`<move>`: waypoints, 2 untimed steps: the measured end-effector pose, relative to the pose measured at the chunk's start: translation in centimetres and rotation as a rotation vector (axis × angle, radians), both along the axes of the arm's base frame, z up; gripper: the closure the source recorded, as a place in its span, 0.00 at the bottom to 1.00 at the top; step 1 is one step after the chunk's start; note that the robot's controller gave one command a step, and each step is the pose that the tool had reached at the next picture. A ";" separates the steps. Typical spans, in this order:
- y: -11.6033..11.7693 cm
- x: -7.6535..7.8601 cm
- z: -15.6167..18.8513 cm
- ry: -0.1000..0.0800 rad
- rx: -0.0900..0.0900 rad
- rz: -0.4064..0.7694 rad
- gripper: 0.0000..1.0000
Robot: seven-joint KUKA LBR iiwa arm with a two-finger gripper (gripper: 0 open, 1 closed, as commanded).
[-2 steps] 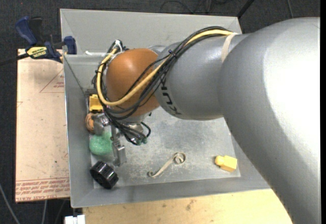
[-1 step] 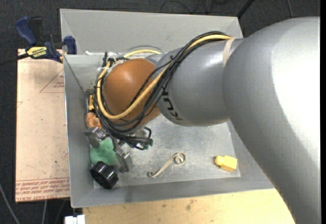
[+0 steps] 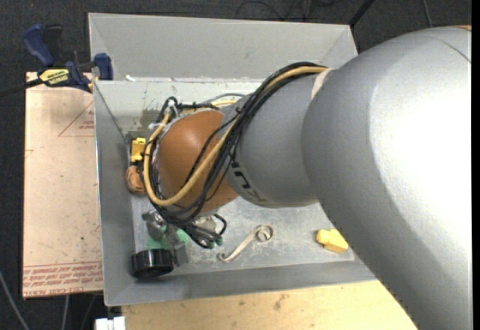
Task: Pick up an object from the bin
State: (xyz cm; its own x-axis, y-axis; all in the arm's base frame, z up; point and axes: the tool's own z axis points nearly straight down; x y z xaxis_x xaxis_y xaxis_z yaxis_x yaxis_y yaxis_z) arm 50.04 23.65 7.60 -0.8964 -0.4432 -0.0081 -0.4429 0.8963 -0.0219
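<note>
My gripper point(image 3: 159, 228) is low in the bin's front left corner, mostly hidden under the arm's brown cover. A small green thing point(image 3: 178, 239) lies right beside it, partly covered. Just in front of it, against the front wall, sits a black round cap-like thing point(image 3: 151, 264). A bent metal spring hook point(image 3: 247, 241) lies on the floor to its right.
A yellow wedge-shaped piece point(image 3: 331, 241) lies at the front right. A small yellow block point(image 3: 138, 148) and a brownish round thing point(image 3: 133, 181) sit by the left wall. The arm with its cables covers the bin's middle and right.
</note>
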 end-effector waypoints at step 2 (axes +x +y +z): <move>-2.8 0.4 5.8 0.020 0.016 -0.016 1.00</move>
State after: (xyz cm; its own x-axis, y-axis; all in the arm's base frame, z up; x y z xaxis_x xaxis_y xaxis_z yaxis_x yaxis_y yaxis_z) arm 50.48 20.89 13.36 -0.9032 -0.4292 0.0027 -0.4292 0.9032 0.0016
